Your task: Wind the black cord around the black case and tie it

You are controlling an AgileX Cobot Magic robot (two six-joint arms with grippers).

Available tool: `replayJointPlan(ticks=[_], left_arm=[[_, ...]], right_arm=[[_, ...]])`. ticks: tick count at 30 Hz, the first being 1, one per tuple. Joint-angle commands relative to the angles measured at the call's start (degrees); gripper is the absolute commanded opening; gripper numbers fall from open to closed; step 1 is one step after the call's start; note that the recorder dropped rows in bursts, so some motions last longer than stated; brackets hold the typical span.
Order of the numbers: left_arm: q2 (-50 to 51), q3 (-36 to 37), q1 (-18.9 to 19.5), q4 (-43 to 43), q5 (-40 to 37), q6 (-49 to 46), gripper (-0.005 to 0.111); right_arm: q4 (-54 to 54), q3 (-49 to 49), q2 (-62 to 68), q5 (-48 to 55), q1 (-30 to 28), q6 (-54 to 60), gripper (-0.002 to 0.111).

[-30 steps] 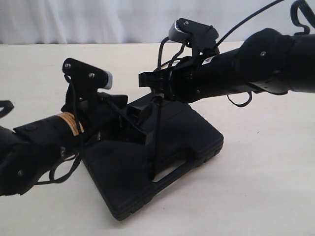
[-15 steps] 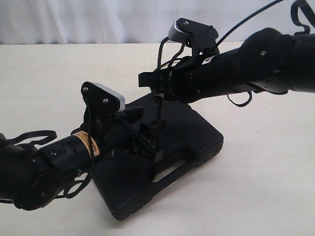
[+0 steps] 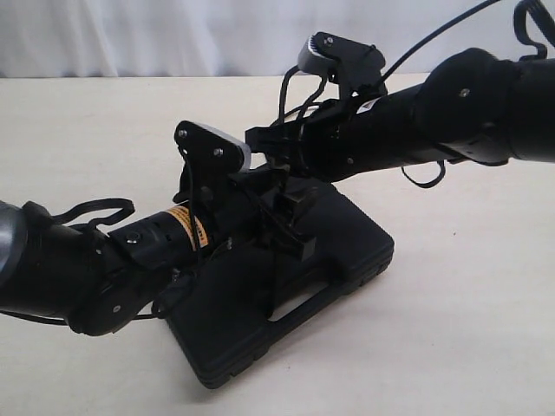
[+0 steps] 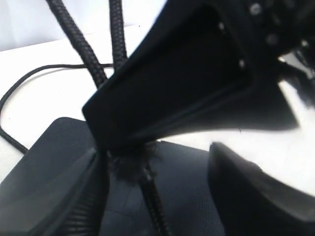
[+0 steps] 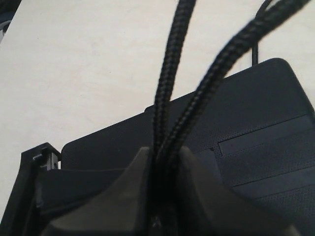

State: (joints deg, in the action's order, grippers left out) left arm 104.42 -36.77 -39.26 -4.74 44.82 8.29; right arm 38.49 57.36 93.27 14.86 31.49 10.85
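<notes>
1. Clenching two strands of the black cord (image 5: 170, 88) in the right gripper (image 5: 165, 187), above the black case (image 3: 347, 251) lying centrally on the table (image 3: 468, 338).
2. Straddling the strand below the right gripper with the left gripper (image 4: 147, 196), released.
3. Risks closing beside the strand, probably slackening the wrap or dragging the case.

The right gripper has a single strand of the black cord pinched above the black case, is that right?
Not quite: the right gripper has two strands of the black cord pinched, not one, above the black case. The right wrist view shows both.
</notes>
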Motion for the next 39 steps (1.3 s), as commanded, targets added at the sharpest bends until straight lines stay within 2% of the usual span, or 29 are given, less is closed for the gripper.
replayJointPlan(ticks=[1, 7, 14, 17, 26, 30, 34, 39], left_arm=[[0.22, -0.22, -0.12, -0.48, -3.81, 0.13, 0.054], [0.22, -0.22, -0.12, -0.48, -3.72, 0.13, 0.026], [0.22, -0.61, -0.12, -0.48, -4.35, 0.13, 0.000], [0.22, -0.61, -0.12, -0.48, -4.35, 0.13, 0.000], [0.22, -0.61, -0.12, -0.48, -6.87, 0.52, 0.000], [0.22, -0.61, -0.12, -0.48, -6.33, 0.52, 0.000], [0.22, -0.61, -0.12, -0.07, -6.36, 0.52, 0.000], [0.22, -0.61, -0.12, 5.62, -4.86, -0.27, 0.000]], right_arm=[[0.04, 0.53, -0.56, -1.11, -0.29, -0.13, 0.004], [0.04, 0.53, -0.56, 0.17, -0.29, -0.13, 0.004], [0.04, 0.53, -0.56, 1.74, -0.29, -0.13, 0.005], [0.04, 0.53, -0.56, 2.15, -0.29, -0.13, 0.013], [-2.21, 0.53, -4.00, 6.76, -1.02, -0.13, 0.061], [-4.21, 0.53, -8.19, 11.62, -6.11, -0.13, 0.065], [-4.31, 0.53, -11.36, 16.68, -14.68, -0.13, 0.065], [-4.43, 0.53, -11.90, 21.24, -22.37, -0.13, 0.065]])
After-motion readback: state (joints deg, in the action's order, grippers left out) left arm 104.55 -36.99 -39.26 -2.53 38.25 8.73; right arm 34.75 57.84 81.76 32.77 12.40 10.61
